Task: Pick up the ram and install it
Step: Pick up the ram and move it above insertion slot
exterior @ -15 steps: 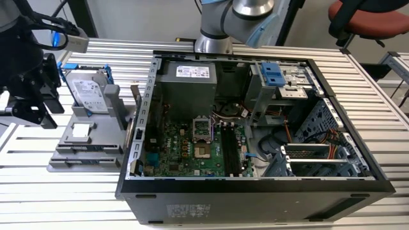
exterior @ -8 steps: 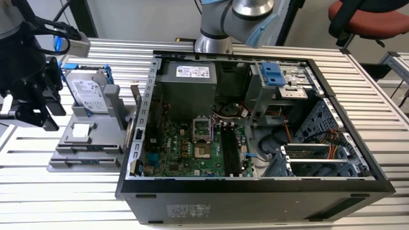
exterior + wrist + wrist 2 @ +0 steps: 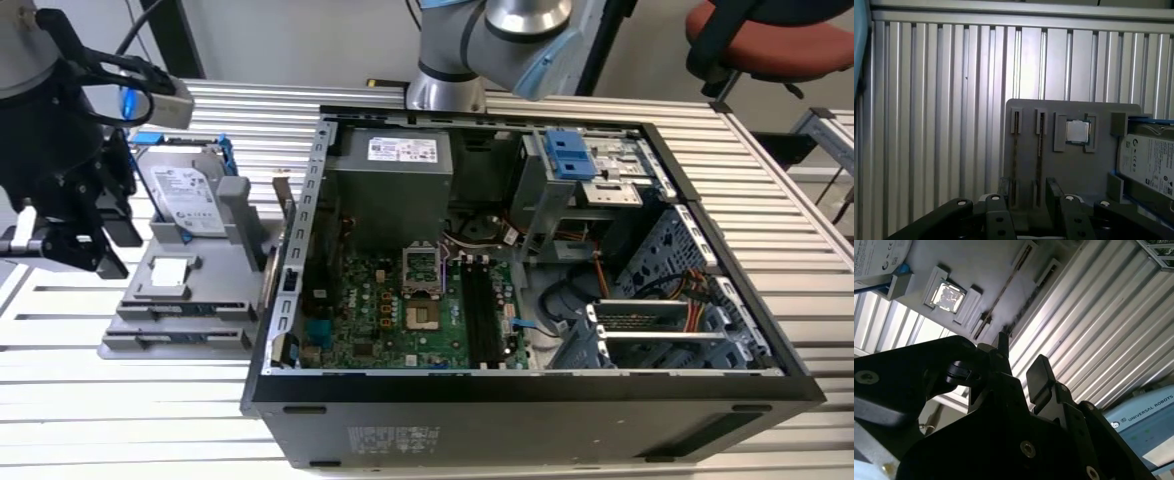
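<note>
Gripper (image 3: 1029, 192): jaws stand wide apart, nothing held; fingertips (image 3: 1040, 371) bare in both wrist views. Pos.: hanging above the slot side of the grey fixture (image 3: 1026, 120), clear of it. The ram (image 3: 1039, 150) stands on edge in a narrow slot of that fixture, seen as a thin dark strip. A second strip (image 3: 1015, 150) sits in the slot just beside it, on the side away from the CPU (image 3: 1077, 131). In the first wrist view both strips fall btwn the fingers, so the gripper is not yet centred on one. Assessment, step in hand = approach for the pick. Shift until one strip only lies btwn the pads, w/ fingers parallel to the board's flat faces. Descend straight and close on the faces, not the top edge. A skewed grip would likely bind the board in its slot or catch the neighbour. Beyond the slots: the small square CPU in its pocket, then the HDD (image 3: 1149, 155) in a blue frame; neither looks to be in the path. Ext. view: fixture lies at 9 o'clock of the open PC case (image 3: 534, 385), on the exterior view's left, gripper above it. Farthest: mobo (image 3: 387, 310) w/ long memory slots (image 3: 477, 310) at approx. 3 o'clock of the CPU socket (image 3: 424, 318). Whether those slots are vacant: cannot tell.
</note>
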Controlling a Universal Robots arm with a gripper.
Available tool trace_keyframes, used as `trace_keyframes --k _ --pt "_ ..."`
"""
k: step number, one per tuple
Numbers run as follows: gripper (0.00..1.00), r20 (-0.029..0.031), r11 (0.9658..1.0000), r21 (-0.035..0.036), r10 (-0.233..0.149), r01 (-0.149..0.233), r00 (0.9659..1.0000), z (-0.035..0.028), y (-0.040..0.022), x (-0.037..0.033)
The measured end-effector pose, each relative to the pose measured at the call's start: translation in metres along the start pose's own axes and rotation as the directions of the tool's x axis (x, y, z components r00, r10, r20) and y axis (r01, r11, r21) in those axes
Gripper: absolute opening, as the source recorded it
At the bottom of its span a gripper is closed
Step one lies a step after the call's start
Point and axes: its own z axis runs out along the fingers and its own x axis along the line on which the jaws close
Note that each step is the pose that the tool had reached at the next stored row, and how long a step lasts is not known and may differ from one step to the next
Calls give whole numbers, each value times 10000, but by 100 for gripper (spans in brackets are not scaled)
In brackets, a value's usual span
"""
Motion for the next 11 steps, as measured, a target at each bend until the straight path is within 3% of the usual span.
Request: trace_keyframes --k 11 --pt "100 1 10000 1 19 -19 10000 129 -6 1"
